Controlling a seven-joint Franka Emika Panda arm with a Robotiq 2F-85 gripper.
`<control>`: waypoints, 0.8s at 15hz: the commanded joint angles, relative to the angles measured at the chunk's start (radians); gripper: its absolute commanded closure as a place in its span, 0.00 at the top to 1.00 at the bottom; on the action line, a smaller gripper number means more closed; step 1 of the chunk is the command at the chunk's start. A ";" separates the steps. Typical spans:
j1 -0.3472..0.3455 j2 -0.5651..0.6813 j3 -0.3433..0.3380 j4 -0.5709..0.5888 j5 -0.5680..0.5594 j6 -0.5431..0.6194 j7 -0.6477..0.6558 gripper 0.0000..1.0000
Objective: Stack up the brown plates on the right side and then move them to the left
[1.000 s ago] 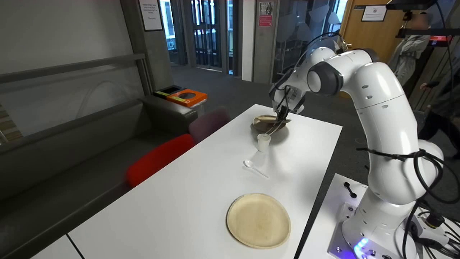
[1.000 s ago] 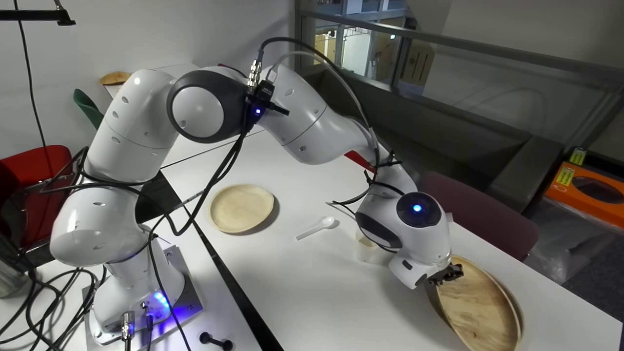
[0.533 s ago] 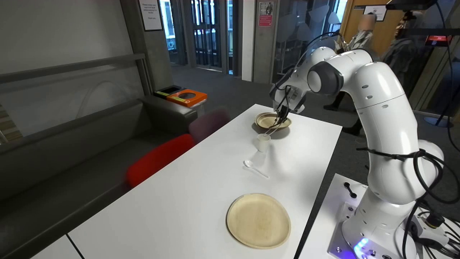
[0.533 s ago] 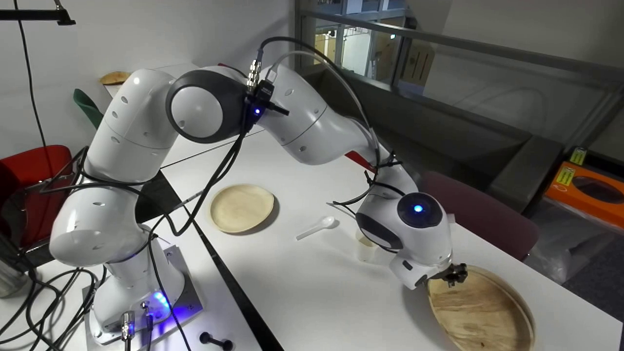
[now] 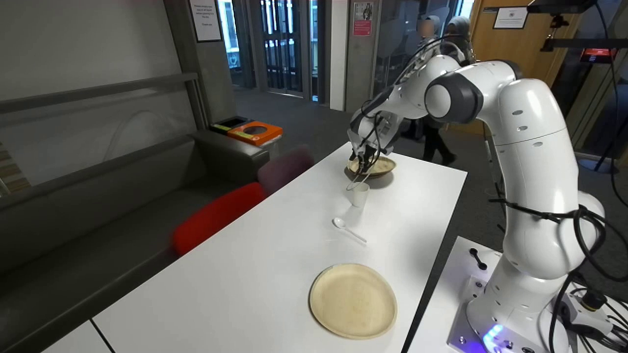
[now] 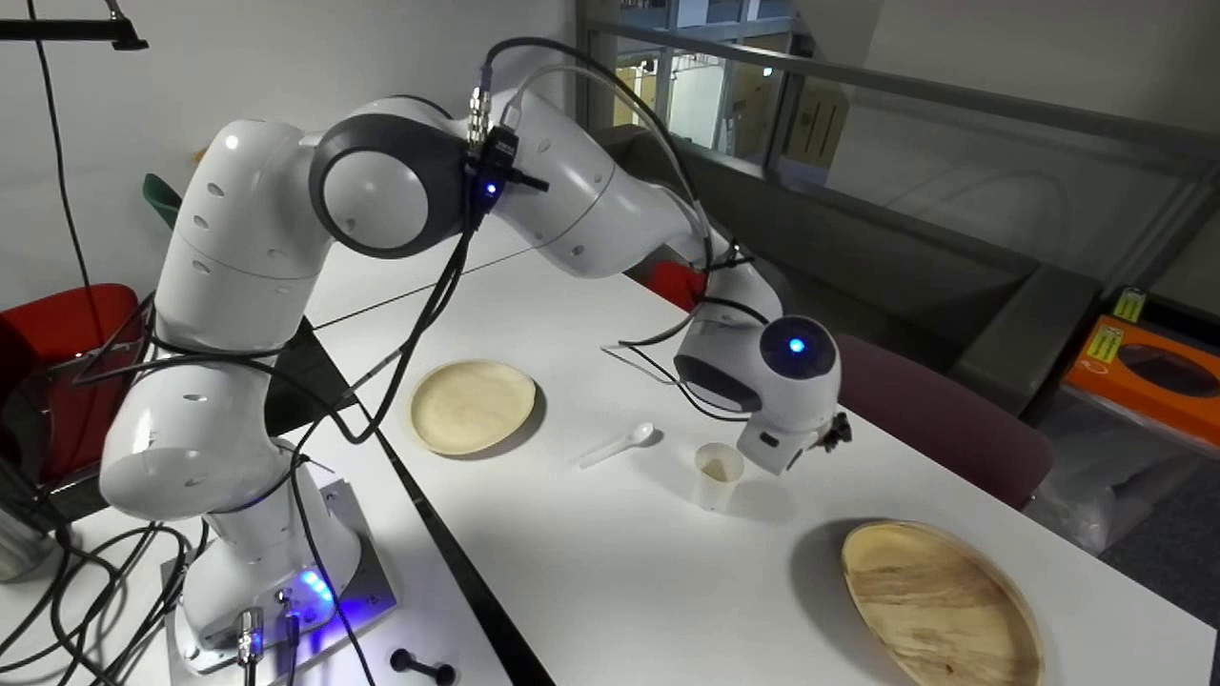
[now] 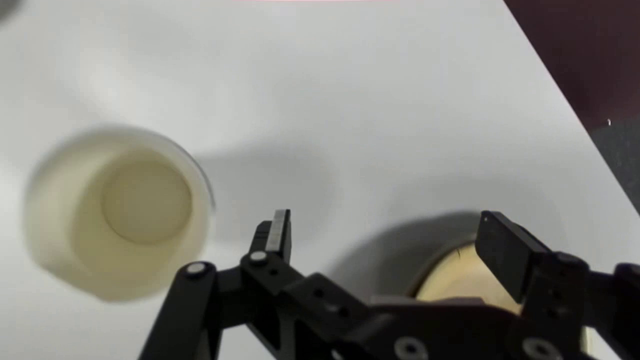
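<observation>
One brown plate (image 5: 353,300) lies by itself on the white table near the robot's base; in an exterior view this lone plate (image 6: 473,407) sits left of the spoon. At the table's far end, brown plates (image 6: 939,600) rest one on the other, though the lower one is largely hidden under the upper. My gripper (image 6: 835,433) hovers above the table, off the rim of this stack and apart from it. In the wrist view the gripper (image 7: 385,217) stands wide open, nothing held, with part of the stacked plates' rim (image 7: 467,277) behind its right finger.
A white cup (image 7: 120,215) stands upright close to the gripper, between the stack and a white spoon (image 6: 620,445) lying on the table. A dark red chair (image 6: 939,419) and a red chair (image 5: 221,215) line the table's long edge. People (image 5: 444,44) stand in the background.
A second ago my gripper had a tilted plate by its rim over another. That plate dropped flat onto the lower one, the jaws opened, and the gripper rose and moved away from the stack.
</observation>
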 commanded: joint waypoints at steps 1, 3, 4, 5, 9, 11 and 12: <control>0.063 -0.196 0.039 -0.180 -0.033 -0.078 -0.065 1.00; 0.114 -0.254 0.061 -0.240 -0.055 -0.125 -0.060 1.00; 0.141 -0.280 0.076 -0.267 -0.067 -0.149 -0.050 1.00; 0.166 -0.295 0.095 -0.287 -0.074 -0.175 -0.040 1.00; 0.251 -0.307 0.186 -0.340 -0.057 -0.264 -0.055 1.00; 0.268 -0.281 0.207 -0.318 -0.081 -0.350 -0.066 1.00; 0.276 -0.263 0.196 -0.308 -0.062 -0.280 -0.032 1.00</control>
